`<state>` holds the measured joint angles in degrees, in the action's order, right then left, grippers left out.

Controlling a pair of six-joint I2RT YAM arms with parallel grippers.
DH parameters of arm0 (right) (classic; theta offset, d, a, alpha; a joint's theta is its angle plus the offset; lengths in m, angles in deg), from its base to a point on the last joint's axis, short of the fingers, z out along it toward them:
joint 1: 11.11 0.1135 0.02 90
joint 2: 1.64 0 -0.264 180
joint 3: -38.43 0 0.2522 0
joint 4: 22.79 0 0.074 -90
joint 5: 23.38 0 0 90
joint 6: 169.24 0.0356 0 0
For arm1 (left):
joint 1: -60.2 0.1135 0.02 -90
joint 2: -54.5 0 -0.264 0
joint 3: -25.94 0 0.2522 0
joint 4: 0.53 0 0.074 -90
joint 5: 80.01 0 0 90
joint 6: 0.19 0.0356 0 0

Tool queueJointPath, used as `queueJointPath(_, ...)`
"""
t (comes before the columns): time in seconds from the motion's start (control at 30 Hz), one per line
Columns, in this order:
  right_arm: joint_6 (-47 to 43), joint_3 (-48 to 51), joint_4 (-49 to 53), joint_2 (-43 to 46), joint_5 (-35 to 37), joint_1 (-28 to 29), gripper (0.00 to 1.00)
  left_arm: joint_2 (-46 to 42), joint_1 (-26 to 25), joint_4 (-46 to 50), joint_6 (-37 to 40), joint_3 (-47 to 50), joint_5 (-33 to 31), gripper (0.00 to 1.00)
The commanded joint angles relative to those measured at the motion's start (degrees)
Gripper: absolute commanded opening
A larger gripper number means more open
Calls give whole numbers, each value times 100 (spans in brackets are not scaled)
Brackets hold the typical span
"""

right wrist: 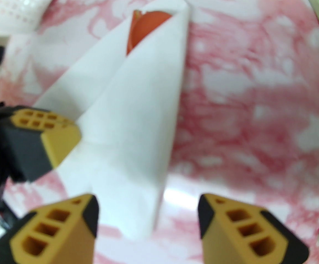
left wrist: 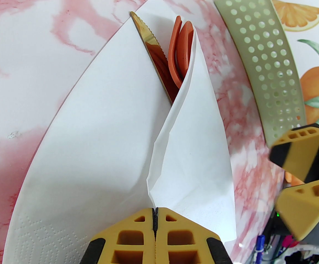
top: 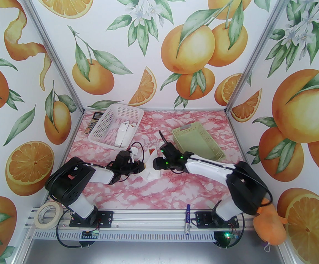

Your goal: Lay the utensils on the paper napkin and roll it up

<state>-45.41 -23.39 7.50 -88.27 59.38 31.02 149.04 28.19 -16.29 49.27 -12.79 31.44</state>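
Observation:
The white paper napkin lies folded into a narrow cone on the pink marble table. The utensils poke out of its far end: orange-red heads beside a gold serrated knife blade. Their handles are hidden inside the paper. My left gripper is shut on a fold at the napkin's near end. My right gripper is open, its fingers standing either side of the napkin's other near corner without pinching it. In the top view both grippers, left and right, meet at the napkin.
A white basket holding rolled napkins stands at the back left, with a calculator beside it. A green basket sits just behind the right arm. A tape roll, a marker pen and an orange bag lie along the front rail.

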Motion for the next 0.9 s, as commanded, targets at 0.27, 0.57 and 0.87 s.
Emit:
queueJointPath(0.27,867,814,-2185,-158,-1584,-222,11,64,43,675,19,168,-254,0)
queueJointPath(0.57,872,999,-1994,-223,-1537,-289,5,-15,33,743,10,154,-300,0)
queueJointPath(0.87,954,1517,-2190,26,-1780,-290,4,38,38,729,18,133,-305,0)
